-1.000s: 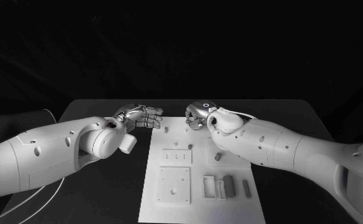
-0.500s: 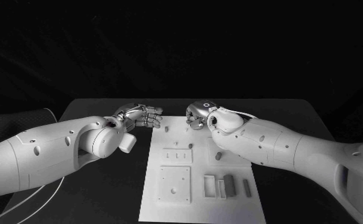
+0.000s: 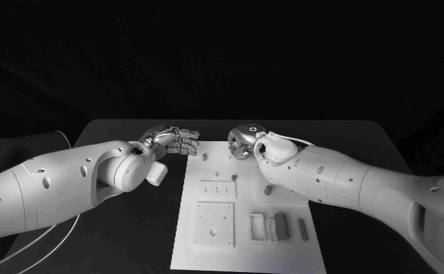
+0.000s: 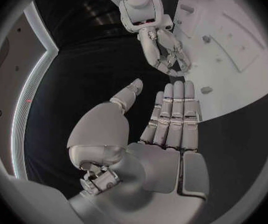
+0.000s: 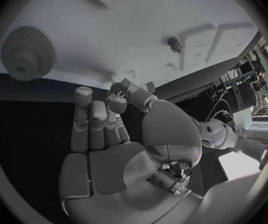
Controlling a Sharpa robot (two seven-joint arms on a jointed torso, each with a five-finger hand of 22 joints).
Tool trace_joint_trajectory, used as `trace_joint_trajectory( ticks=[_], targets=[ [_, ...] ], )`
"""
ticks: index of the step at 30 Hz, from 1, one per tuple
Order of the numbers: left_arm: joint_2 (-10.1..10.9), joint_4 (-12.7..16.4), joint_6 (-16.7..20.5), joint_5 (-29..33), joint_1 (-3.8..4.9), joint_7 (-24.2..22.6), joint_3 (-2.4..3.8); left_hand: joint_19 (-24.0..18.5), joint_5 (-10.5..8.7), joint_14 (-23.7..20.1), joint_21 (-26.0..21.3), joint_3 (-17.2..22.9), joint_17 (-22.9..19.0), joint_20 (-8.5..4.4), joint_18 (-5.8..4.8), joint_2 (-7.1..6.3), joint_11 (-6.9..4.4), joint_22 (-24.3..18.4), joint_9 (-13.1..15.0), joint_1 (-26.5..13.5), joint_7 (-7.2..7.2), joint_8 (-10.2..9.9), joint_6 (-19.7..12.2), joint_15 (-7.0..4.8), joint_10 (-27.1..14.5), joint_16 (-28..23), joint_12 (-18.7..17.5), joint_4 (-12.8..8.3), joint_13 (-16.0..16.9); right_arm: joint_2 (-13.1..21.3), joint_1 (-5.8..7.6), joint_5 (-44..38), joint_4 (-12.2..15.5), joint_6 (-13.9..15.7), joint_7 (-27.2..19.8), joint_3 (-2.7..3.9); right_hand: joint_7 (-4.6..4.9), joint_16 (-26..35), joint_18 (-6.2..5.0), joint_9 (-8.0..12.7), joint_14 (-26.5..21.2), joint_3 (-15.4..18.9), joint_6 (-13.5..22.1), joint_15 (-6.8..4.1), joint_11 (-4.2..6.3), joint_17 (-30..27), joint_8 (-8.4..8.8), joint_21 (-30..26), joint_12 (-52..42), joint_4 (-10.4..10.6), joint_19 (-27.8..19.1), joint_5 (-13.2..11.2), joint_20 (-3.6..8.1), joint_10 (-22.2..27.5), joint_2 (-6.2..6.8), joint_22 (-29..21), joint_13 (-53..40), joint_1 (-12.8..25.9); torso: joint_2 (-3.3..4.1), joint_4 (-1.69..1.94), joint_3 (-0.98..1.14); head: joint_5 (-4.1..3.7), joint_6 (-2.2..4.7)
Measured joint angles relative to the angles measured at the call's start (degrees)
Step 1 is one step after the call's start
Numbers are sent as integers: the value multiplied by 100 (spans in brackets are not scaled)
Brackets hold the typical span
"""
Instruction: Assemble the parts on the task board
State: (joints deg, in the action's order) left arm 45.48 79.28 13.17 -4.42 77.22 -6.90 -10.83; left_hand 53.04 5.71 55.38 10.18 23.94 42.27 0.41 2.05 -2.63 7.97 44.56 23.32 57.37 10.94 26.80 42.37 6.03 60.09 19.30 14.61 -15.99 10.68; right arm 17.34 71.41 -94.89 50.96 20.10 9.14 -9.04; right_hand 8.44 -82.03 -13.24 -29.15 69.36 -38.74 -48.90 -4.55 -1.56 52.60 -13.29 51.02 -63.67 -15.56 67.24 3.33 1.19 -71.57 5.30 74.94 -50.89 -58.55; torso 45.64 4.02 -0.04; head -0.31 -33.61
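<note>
At the far end of the white rectangular task board [image 3: 245,222], both silver many-fingered hands were with nothing in them.

Left hand [image 3: 174,141] sat just off the board's far left corner over the black table [image 3: 120,235], fingers [image 4: 174,104] straight and pressed together, thumb apart. Right hand [image 3: 243,140] stood over the board's far edge, fingers curled inward, holding nothing. Small grey rectangular parts [image 3: 280,226] lay near the board's near right side; a grey toothed gear [image 5: 27,53] lay flat on it.
</note>
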Motion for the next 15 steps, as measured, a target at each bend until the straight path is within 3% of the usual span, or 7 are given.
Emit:
trace_joint_trajectory(
  ticks=[15],
  targets=[
    [1, 3, 0, 0, 8, 8, 0, 0, 0, 0, 0, 0, 5, 0, 0, 0, 0, 0, 5, 0, 0, 0, 0, 0, 0, 0, 1, 0, 5, 14, 3, 71, 13, 8, 12, 1, 9, 0, 0, 2, -10, -1, 31, 9, -9, 1, 0, 0, 0, 32, -7, 0, -10, -9, 21, -1, 4, -21, -7, -13, 6, 26, -9]
  ],
)
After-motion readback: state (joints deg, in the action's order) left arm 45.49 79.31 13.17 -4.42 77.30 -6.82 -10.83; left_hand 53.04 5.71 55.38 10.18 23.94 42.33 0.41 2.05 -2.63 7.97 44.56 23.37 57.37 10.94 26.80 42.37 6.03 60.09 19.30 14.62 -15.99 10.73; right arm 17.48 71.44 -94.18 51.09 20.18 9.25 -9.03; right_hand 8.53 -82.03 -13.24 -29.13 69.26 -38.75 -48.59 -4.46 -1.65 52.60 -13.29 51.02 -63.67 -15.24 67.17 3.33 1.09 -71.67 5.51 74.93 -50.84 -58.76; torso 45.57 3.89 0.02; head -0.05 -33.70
